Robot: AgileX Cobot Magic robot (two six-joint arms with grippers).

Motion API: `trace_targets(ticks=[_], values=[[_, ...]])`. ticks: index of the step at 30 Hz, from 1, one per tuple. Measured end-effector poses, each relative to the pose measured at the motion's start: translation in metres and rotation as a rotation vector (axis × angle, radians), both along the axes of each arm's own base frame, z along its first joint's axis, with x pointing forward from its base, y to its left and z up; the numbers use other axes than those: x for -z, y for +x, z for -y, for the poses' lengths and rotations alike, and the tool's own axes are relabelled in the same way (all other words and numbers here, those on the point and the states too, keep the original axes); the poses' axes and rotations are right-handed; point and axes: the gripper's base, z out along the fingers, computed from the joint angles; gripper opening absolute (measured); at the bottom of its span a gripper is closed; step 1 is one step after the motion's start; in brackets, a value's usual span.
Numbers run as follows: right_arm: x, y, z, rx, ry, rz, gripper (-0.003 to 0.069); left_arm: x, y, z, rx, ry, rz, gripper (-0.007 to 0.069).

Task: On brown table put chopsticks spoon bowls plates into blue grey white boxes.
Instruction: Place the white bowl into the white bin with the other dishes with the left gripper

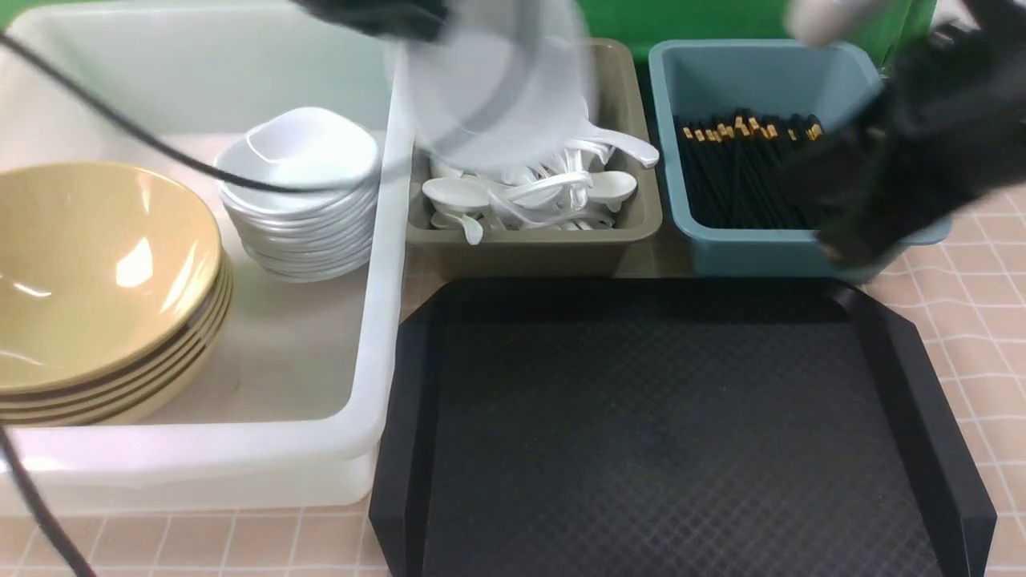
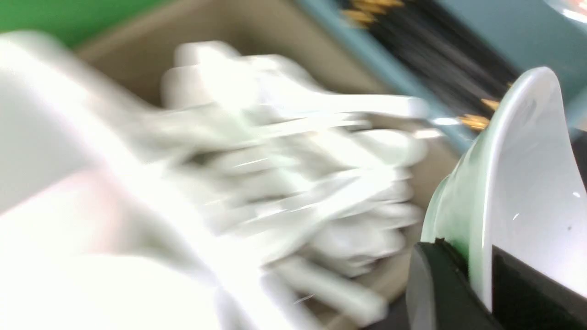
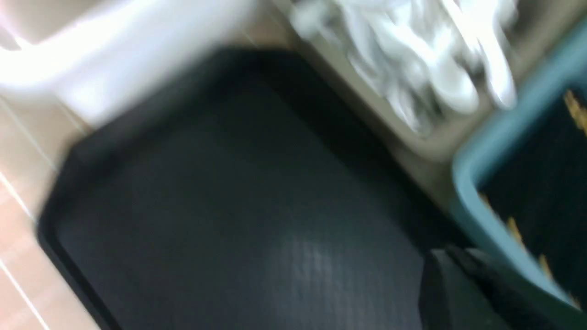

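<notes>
My left gripper (image 2: 479, 275) is shut on the rim of a white plate (image 2: 523, 183). The plate (image 1: 493, 88) hangs blurred in the air over the back of the grey box (image 1: 529, 248), next to the white box's (image 1: 377, 336) right wall. The grey box holds several white spoons (image 1: 529, 192). Black chopsticks (image 1: 745, 168) with gold ends lie in the blue box (image 1: 753, 248). Tan bowls (image 1: 96, 280) and white plates (image 1: 304, 192) are stacked in the white box. My right gripper (image 1: 838, 244) is nearly shut, most likely on something thin, at the blue box's front right edge.
A black tray (image 1: 681, 433) with nothing on it lies in front of the grey and blue boxes. A black cable (image 1: 120, 128) runs across the white box. The tiled brown table (image 1: 986, 264) shows to the right of the tray.
</notes>
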Motion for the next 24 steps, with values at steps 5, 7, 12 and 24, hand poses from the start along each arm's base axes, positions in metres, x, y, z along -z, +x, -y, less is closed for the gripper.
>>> trace_targets(ticks=[5,7,12,24], values=[[0.004,0.019,-0.065,-0.164,-0.004,0.029,0.0050,0.016,0.018,-0.083,-0.219,-0.021,-0.055,0.0005],[0.004,0.025,-0.083,-0.203,-0.009,0.041,0.0050,0.029,0.026,-0.100,-0.264,-0.050,-0.088,0.0005],[0.008,0.039,-0.105,-0.246,-0.047,0.022,0.0052,0.069,0.051,-0.110,-0.263,-0.068,-0.162,0.0005],[0.015,0.042,-0.102,-0.243,-0.153,-0.019,0.0061,0.119,0.076,-0.115,-0.216,-0.004,-0.200,0.0241]])
